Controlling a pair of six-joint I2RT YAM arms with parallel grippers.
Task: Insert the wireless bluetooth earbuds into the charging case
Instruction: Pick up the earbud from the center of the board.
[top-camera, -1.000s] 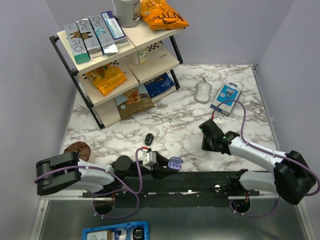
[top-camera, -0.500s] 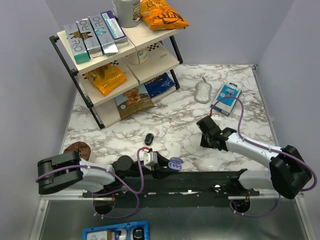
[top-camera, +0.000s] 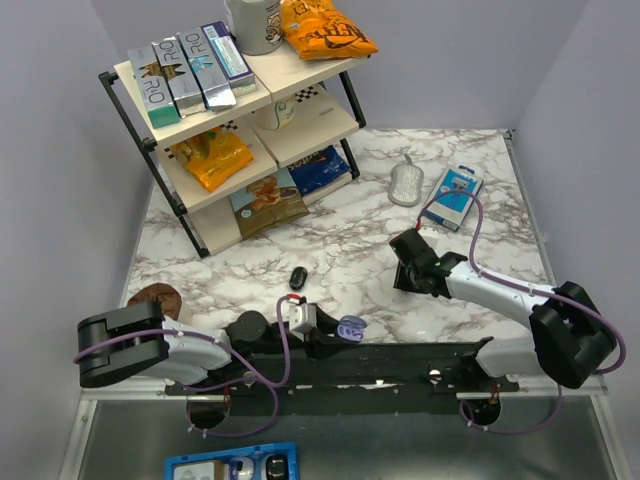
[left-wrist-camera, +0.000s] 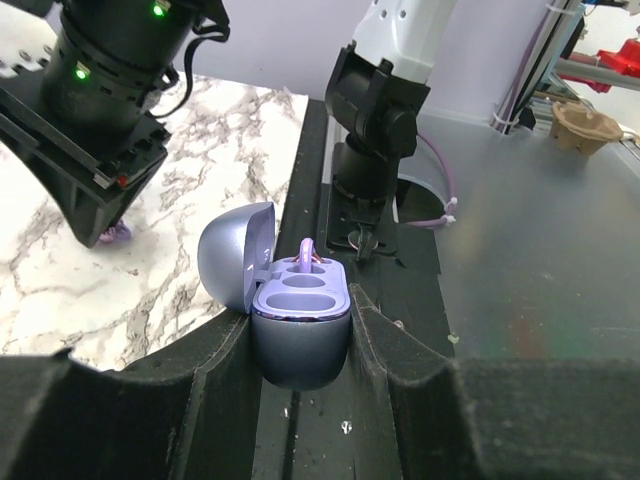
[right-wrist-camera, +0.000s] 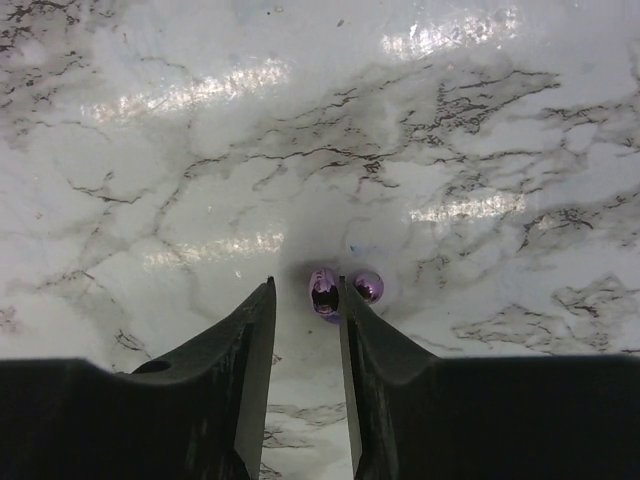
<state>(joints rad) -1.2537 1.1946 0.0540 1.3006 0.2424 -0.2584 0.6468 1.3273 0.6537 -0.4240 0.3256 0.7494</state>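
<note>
In the left wrist view a lavender charging case (left-wrist-camera: 298, 345) sits upright with its lid (left-wrist-camera: 232, 268) swung open to the left. My left gripper (left-wrist-camera: 300, 302) is shut on its body, over the black rail at the table's near edge (top-camera: 340, 328). The two near slots look empty; a thin purple piece stands at the far one. In the right wrist view two tiny glossy purple earbuds (right-wrist-camera: 324, 291) lie on the marble. One lies between the fingers of my right gripper (right-wrist-camera: 306, 283), against the right finger, and the other (right-wrist-camera: 368, 286) lies just outside it. That gripper (top-camera: 408, 262) is open.
A shelf rack (top-camera: 130, 120) with snack bags and boxes fills the back left. A white mouse (top-camera: 405, 184) and a blue package (top-camera: 452, 196) lie at the back right. A small black object (top-camera: 298, 277) rests mid-table, a brown one (top-camera: 155, 298) at the left edge.
My right gripper has shifted a little left and away from the near edge. The left arm and the case have stayed still.
</note>
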